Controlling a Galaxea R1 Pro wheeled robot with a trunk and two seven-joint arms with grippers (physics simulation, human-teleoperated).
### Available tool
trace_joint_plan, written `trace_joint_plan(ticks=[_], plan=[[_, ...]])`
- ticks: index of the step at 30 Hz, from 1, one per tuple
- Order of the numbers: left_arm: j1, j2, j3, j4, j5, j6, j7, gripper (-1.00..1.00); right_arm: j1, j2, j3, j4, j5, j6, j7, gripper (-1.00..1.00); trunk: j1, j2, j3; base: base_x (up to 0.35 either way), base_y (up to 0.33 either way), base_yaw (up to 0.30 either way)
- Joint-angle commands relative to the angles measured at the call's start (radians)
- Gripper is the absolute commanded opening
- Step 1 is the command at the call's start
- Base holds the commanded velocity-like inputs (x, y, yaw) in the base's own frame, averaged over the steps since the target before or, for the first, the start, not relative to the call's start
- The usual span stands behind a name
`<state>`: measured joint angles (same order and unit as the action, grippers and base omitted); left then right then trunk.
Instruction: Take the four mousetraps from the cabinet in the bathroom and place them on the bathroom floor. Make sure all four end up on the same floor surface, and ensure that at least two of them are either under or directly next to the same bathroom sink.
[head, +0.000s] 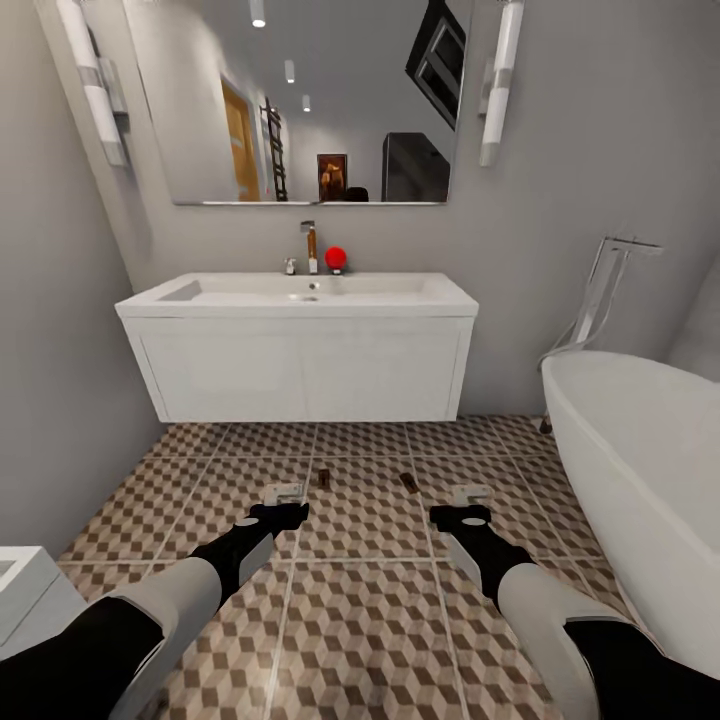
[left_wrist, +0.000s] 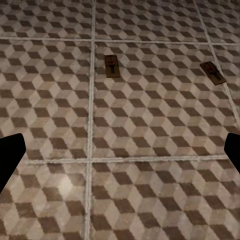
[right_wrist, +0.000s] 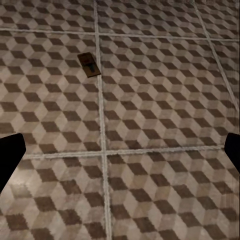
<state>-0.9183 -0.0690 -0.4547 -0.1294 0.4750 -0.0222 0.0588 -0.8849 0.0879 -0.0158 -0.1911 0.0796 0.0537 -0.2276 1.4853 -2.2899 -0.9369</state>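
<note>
Both arms are stretched forward and low over the bathroom floor (head: 360, 620). The left gripper (head: 284, 492) and the right gripper (head: 470, 495) are spread wide open, with nothing held. Just past them, two mousetraps (head: 323, 479) (head: 408, 483) are laid flat on the tiles. Farther back, the sink (head: 300, 345) is hung on the wall.

Large square floor tiles (head: 370, 600) carry a brown, beige and white cube pattern with pale grout; two small flat dark-brown mousetraps (left_wrist: 112, 65) (left_wrist: 212, 72) lie on them; the long box-shaped vanity sink (head: 300, 350) is white, the oval bathtub (head: 640, 470) white, walls grey
</note>
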Motion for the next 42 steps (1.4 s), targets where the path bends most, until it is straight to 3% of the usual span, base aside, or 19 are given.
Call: trace_joint_plan(ticks=[1, 42], plan=[[-0.001, 0.000, -0.009, 0.000, 0.008, -0.002, 0.004, 1.00, 0.000, 0.000, -0.003, -0.002, 0.008, 0.005, -0.005, 1.00, -0.004, 0.007, 0.002, 0.000, 0.000, 0.000], [-0.001, 0.002, -0.009, 0.000, 0.020, -0.002, 0.004, 1.00, 0.000, 0.004, 0.000, -0.045, 0.009, 0.015, -0.010, 1.00, -0.161, 0.294, 0.131, 0.000, 0.000, 0.000]])
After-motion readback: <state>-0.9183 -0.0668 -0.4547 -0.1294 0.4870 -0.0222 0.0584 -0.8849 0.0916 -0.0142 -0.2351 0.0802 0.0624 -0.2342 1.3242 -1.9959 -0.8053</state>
